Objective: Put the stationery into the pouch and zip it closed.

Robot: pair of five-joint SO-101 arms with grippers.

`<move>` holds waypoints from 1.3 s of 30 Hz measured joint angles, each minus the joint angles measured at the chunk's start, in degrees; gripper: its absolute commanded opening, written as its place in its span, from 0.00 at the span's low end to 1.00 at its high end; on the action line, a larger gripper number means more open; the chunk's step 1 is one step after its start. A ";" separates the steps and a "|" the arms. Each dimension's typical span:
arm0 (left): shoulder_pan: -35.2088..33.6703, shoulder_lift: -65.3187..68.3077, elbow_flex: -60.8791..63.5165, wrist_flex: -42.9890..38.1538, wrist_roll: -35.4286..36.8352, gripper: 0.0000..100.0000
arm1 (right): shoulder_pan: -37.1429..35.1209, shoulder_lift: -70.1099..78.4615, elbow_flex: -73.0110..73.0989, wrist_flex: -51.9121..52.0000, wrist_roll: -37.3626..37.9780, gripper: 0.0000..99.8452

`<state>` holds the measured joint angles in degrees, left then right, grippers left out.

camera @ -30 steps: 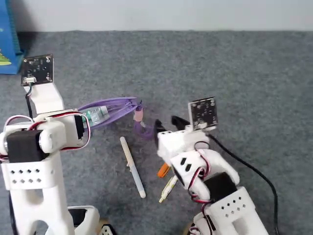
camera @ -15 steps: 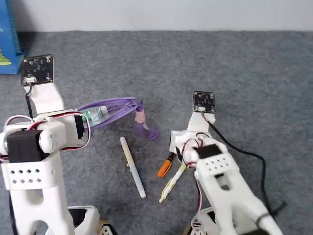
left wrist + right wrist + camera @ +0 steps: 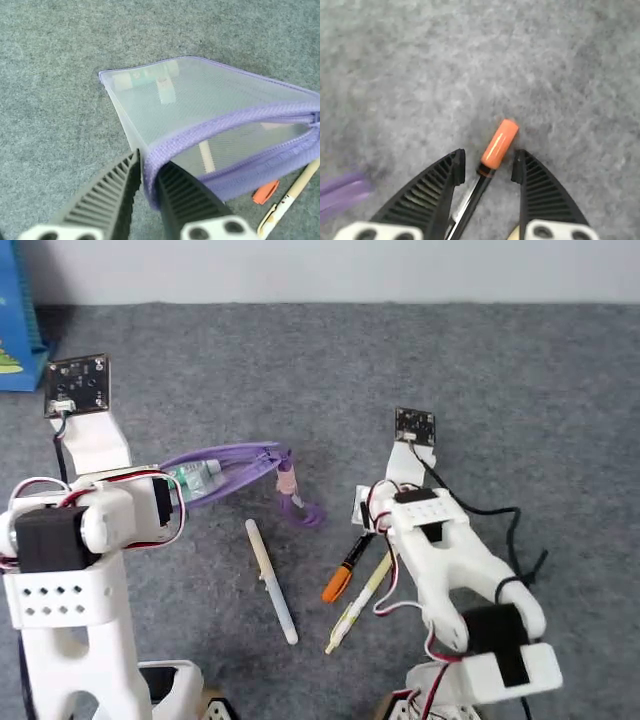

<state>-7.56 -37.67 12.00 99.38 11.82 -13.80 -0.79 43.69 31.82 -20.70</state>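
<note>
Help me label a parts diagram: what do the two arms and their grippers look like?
The left arm and right arm are white shells over black motors, with dotted vent holes and red, white and black wire loops. The left gripper and right gripper have black ribbed fingers on white mounts.

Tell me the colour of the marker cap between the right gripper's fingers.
Orange. The cap shows best in the right wrist view.
</note>
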 measured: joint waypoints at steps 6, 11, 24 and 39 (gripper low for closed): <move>0.00 0.00 0.00 0.00 0.00 0.01 | 0.09 1.76 -3.34 2.46 0.00 0.02; 0.00 0.00 0.00 0.00 0.00 0.01 | 0.18 1.76 -3.78 4.92 -0.09 0.01; 0.00 0.00 0.00 0.00 0.00 0.01 | -1.23 -20.13 -3.78 21.10 0.00 0.01; 0.00 0.00 0.00 0.00 0.00 0.01 | -20.48 -59.08 -3.78 17.76 9.49 0.01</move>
<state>-7.56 -37.67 12.00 99.38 11.82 -34.29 -59.87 39.91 49.58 -11.21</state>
